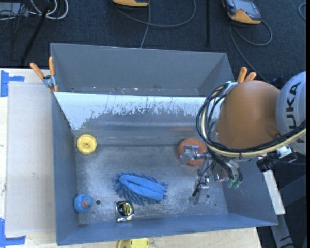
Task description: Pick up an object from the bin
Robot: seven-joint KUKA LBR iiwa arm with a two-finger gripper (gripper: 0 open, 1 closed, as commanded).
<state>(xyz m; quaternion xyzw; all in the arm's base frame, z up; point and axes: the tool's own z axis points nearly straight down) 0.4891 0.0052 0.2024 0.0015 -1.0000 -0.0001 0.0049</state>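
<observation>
Your gripper (198, 191) hangs low over bare floor in the right front part of the bin (144, 87). You cannot tell whether it is clenched or released. The nearest thing is an orange round thing (188, 145) just behind it, partly hidden by the wrist. A blue shaggy thing (141, 186) lies toward the view's left, with a small tape measure (124, 210) near that.
</observation>
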